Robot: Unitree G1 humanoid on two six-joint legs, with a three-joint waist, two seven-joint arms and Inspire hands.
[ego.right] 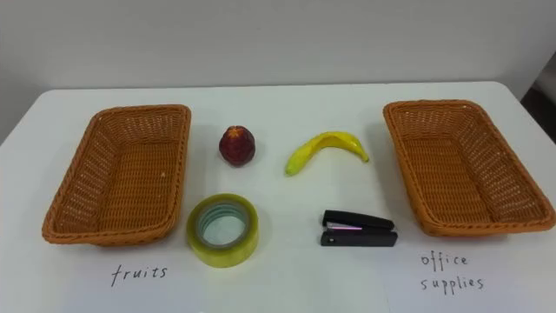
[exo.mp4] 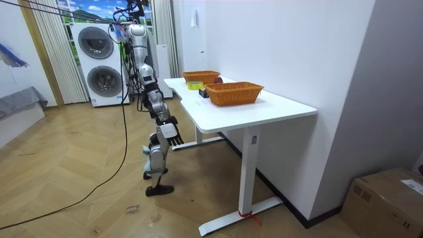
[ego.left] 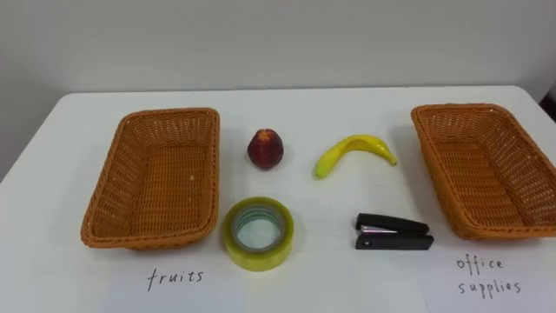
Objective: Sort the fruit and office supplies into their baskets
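Observation:
Four items lie on the white table [ego.left: 347,104] between two wicker baskets. A dark red round fruit [ego.left: 266,149] and a yellow banana [ego.left: 352,152] are in the far row. In the near row are a roll of yellowish tape [ego.left: 257,233] and a black stapler [ego.left: 393,233]. The left basket [ego.left: 104,204] has "fruits" handwritten in front of it, and the right basket [ego.left: 434,148] has "office supplies"; both hold nothing. In the room view I stand at the table's long side. My right hand [exo.mp4: 168,130] hangs by my hip with relaxed fingers, below the tabletop.
A wall runs along the table's far edge. Behind me in the room view stand stacked washing machines [exo.mp4: 99,63]. A cardboard box [exo.mp4: 390,198] sits on the wooden floor at that view's right.

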